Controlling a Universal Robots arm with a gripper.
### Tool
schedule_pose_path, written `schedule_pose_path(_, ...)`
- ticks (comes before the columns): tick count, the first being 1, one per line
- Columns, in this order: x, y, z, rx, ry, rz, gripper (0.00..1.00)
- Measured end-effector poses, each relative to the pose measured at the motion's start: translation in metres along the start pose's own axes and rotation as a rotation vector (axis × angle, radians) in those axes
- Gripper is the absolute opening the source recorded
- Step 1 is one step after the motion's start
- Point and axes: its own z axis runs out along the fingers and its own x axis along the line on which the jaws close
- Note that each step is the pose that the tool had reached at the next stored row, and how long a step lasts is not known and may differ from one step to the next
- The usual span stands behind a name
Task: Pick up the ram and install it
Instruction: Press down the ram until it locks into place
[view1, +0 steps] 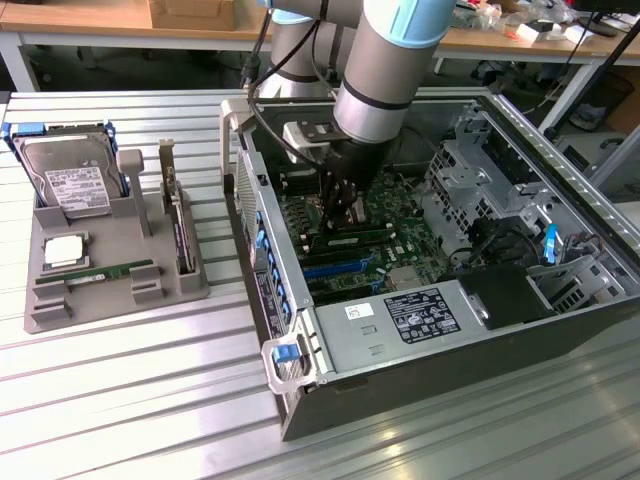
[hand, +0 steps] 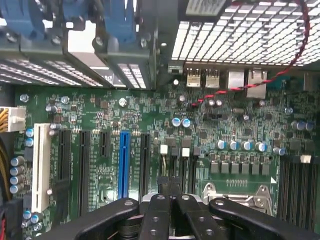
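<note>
One arm (view1: 385, 70) — steeply down into case (view1: 560, 330)

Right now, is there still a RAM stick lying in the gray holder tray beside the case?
Yes: in the exterior view one green RAM stick lies flat in the gray holder tray, in front of the hard drive.

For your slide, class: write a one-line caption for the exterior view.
Robot arm's shut gripper presses a ram stick onto the motherboard inside the open computer case.
</note>
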Motion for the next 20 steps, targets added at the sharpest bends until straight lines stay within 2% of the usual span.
schedule_pose_path(8,0.000,0.0023,0.0089,-0.0002,0.0004,0.000,0.10)
schedule_pose_path(15,0.000,0.0023,0.0066,0.0003,-0.0006,0.000,0.10)
schedule_pose_path(17,0.000,-0.0012,0.0052,0.0001,-0.0002,0.000,0.10)
schedule_pose_path(20,0.001,-0.0271,0.0036,-0.0054,-0.0007,0.000,0.10)
